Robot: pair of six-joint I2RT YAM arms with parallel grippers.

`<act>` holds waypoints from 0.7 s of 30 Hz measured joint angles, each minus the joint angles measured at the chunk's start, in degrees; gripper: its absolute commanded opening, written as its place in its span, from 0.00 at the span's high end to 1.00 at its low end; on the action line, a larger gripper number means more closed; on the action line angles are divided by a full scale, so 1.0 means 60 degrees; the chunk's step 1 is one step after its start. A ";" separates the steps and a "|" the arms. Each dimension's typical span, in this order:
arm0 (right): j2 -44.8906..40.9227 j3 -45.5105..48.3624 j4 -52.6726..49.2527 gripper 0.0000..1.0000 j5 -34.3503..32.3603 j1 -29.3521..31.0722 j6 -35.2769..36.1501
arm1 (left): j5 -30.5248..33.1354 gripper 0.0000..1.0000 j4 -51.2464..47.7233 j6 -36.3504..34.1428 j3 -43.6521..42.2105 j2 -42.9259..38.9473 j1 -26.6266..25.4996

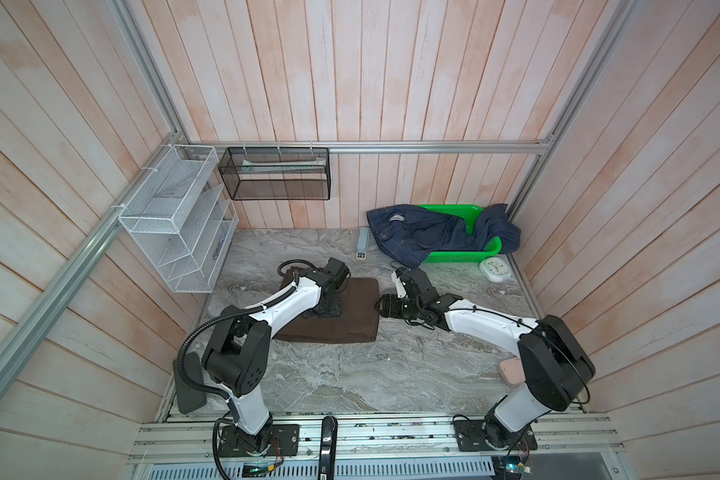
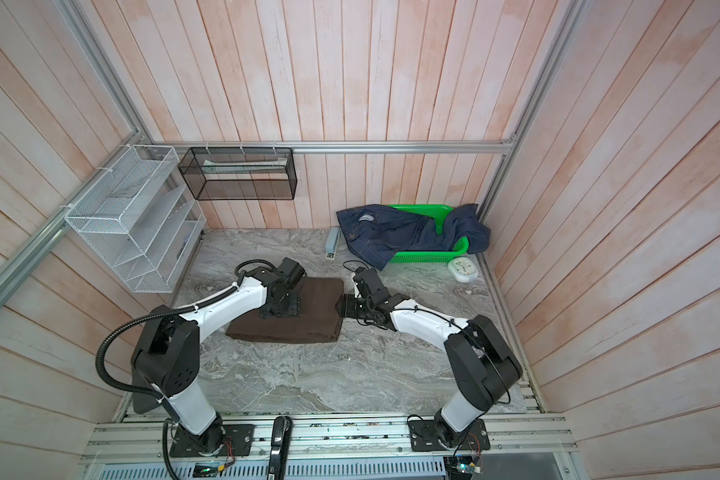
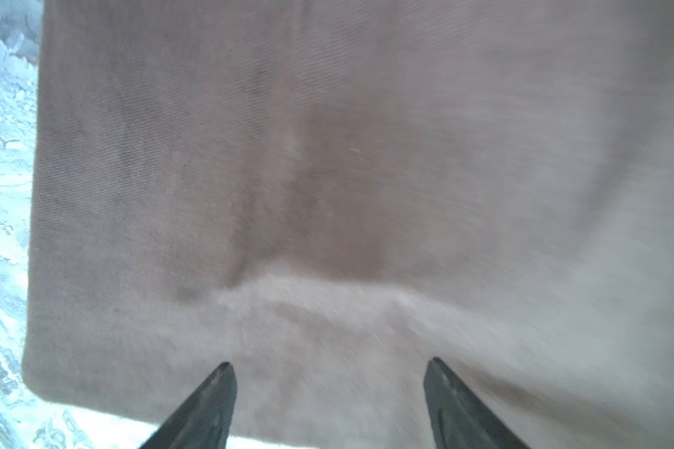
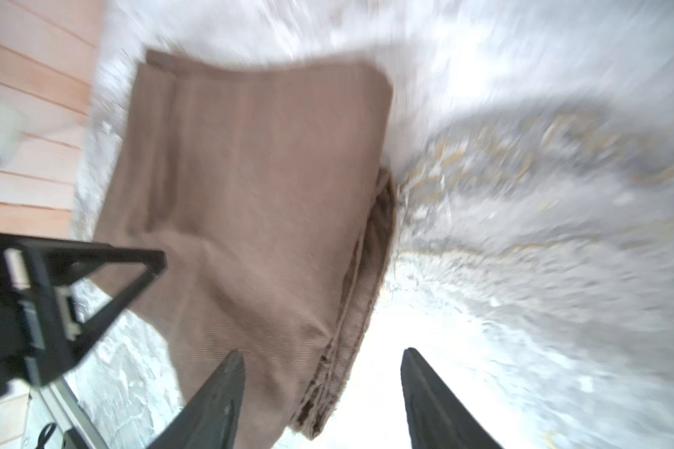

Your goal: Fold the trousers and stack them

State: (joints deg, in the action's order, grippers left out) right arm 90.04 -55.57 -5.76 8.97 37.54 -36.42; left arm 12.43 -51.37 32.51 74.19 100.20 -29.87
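Trousers (image 1: 360, 307) lie folded into 1 brown rectangle on the table (image 1: 350, 374), left of centre, with the long side roughly left-right in both top views. Left gripper (image 3: 327, 363) is directly over the cloth, jaws spread, holding nothing. Right gripper (image 4: 322, 350) is at the bundle's right end, jaws apart astride the layered edge, not clamped. Your left arm is nearer.
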 measured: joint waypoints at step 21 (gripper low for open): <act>-0.1960 0.1413 -0.0492 0.35 -0.1104 -0.0710 0.0175 | -0.0984 0.28 0.1067 -0.0809 0.0120 0.1654 0.1246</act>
State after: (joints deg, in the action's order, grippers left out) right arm 78.28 -47.09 -8.71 2.35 33.28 -35.38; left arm 6.52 -44.97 27.66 74.91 110.13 -22.39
